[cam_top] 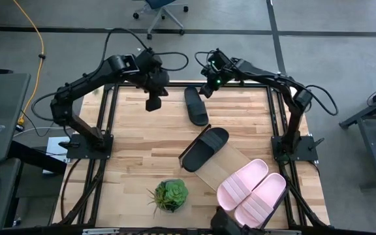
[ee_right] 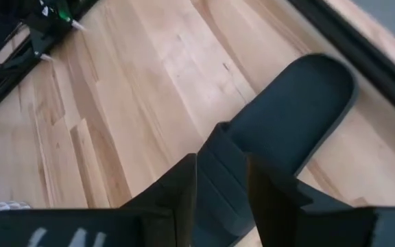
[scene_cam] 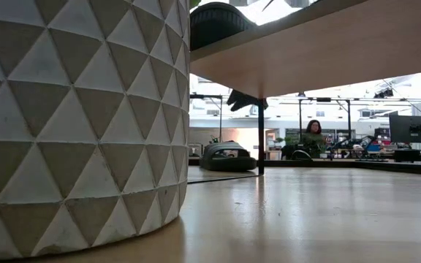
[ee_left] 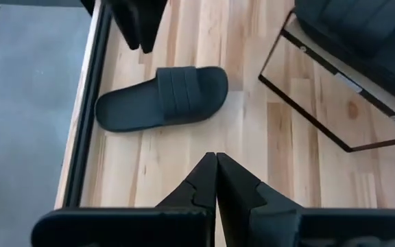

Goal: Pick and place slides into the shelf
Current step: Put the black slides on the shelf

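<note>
Slides (cam_top: 196, 105), no legible markings.

A potted succulent (cam_top: 169, 194) on the plank tabletop (cam_top: 136, 143).

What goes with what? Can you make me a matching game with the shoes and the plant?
Things:
1. pink slides
2. black slide on the shelf
3. black slide on the table
4. green plant

Places:
A. alone on the bare tabletop, near the right gripper
B. at the shelf's end nearer the arms
C. in a white pot beside the shelf
D. side by side at the shelf's other end

Pairs: 1-D, 2-B, 3-A, 4-C
</note>
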